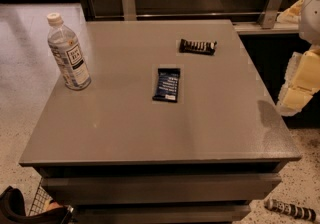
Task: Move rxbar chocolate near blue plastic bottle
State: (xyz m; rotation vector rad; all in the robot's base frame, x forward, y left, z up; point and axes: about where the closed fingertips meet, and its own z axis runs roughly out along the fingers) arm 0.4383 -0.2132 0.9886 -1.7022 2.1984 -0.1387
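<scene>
My gripper (294, 99) hung off the table's (150, 133) right edge, likely parked pre-reach; released, not clenched. The rxbar (198, 46) lay back right, well apart from bottle (69, 53) at left, blue bar (167, 84) between them.

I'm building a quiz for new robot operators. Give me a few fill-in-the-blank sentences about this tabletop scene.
1. The blue plastic bottle stands upright near the table's ___ edge.
2. The bottle's cap is coloured ___.
3. Between the bottle and the rxbar chocolate lies a dark ___ wrapped bar.
4. The gripper hangs beyond the table's ___ side.
Missing words: left, white, blue, right.
</scene>
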